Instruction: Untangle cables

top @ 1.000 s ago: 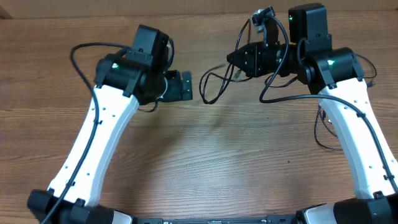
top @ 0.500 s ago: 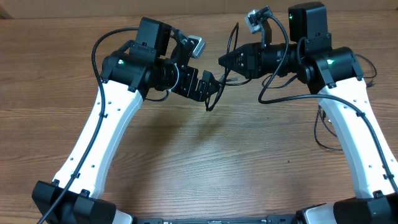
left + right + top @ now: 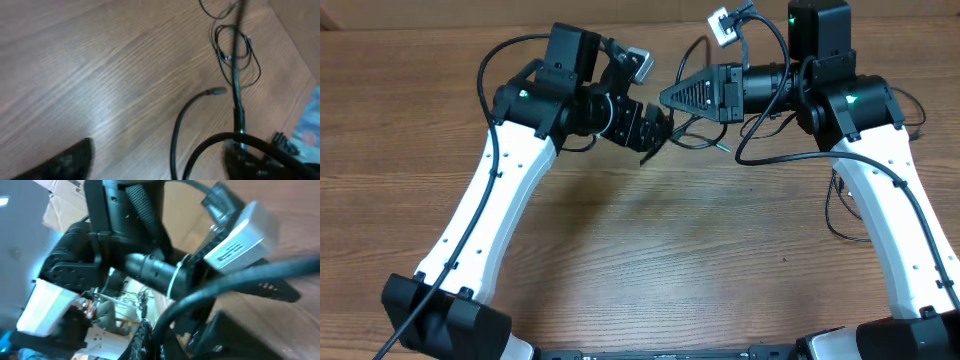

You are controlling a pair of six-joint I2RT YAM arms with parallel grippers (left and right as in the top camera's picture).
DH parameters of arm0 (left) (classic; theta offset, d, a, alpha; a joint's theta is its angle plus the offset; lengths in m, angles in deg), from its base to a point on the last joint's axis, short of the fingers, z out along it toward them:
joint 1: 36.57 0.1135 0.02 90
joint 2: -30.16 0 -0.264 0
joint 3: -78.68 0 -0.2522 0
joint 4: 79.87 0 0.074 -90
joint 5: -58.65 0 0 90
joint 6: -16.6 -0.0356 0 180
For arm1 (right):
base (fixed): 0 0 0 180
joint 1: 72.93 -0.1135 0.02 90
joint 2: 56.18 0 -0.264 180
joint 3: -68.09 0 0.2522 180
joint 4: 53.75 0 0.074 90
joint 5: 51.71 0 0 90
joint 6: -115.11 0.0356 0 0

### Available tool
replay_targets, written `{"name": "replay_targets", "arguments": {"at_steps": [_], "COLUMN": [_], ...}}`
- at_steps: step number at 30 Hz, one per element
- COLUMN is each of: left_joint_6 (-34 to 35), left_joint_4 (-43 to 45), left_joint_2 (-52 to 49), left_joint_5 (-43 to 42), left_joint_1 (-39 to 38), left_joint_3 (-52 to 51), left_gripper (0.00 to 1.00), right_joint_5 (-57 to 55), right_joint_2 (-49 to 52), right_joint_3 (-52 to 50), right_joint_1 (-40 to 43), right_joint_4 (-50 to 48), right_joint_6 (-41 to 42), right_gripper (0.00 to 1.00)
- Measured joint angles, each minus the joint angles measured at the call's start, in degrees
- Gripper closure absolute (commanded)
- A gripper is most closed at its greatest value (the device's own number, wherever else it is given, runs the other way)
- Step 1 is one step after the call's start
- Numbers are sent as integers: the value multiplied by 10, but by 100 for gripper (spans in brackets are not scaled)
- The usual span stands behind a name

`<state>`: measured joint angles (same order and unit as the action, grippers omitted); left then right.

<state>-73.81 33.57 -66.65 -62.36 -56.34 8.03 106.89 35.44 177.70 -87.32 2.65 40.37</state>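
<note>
A thin black cable hangs in a loop between the two grippers above the table's far middle. My right gripper points left and is shut on this cable; in the right wrist view the cable runs out of the closed jaws. My left gripper is open just below and left of the right one. In the left wrist view its fingers are spread wide, with the cable passing between them untouched, its plug end hanging free.
A second thin black cable lies coiled on the wooden table at the right, beside the right arm; it also shows in the left wrist view. The left arm's wrist fills the right wrist view.
My left arm has swung right and up to the hanging cable. My right gripper has moved left and turned, carrying the cable with it.
</note>
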Motion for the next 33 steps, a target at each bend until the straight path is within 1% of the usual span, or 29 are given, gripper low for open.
{"name": "replay_targets", "arguments": {"at_steps": [2, 3, 4, 5, 7, 10, 14, 16, 19, 22, 24, 27, 29, 33], "left_joint_6": [-1, 0, 0, 0, 6, 9, 9, 11, 21, 62, 97, 140, 170, 184], "left_joint_4": [9, 16, 18, 19, 16, 0, -65, -92, -123, -126, -126, -125, -114, -104], "left_joint_2": [0, 0, 0, 0, 0, 0, 0, 0, 0, 0, 0, 0, 0, 0], "left_joint_5": [2, 5, 8, 10, 6, -27, -60, -56, -29, -17, -17, -51, -118, -187], "left_joint_1": [0, 0, 0, 0, 0, 0, 0, 0, 1, 16, 45, 89, 131, 141], "left_joint_3": [0, 0, 0, 0, 0, 0, 0, 0, 0, 0, 0, 0, 0, 0], "left_gripper": [33, 31, 20, 15, 15, 15, 15, 20, 19, 17, 17, 17, 17, 18], "right_joint_5": [10, 18, 23, 28, 33, 35, 36, 36, 33, 16, -1, -12, -16, -17], "right_joint_2": [0, 0, 0, 0, 0, 0, 0, 0, 0, 0, 0, 0, 0, 0], "right_joint_3": [0, 0, 0, 0, 0, 0, 0, 0, 0, 0, 0, 0, 0, 0], "right_joint_1": [0, 0, 0, 0, 0, 0, 0, 0, 0, 0, 0, 0, 0, 0], "right_joint_4": [-1, -1, -2, -2, -2, -2, -2, -2, -2, 0, 3, 3, 3, 3], "right_joint_6": [4, 8, 10, 12, 13, 12, 13, 13, 13, 13, 13, 13, 13, 12], "right_gripper": [96, 96, 96, 96, 96, 96, 96, 96, 96, 96, 96, 96, 96, 96]}}
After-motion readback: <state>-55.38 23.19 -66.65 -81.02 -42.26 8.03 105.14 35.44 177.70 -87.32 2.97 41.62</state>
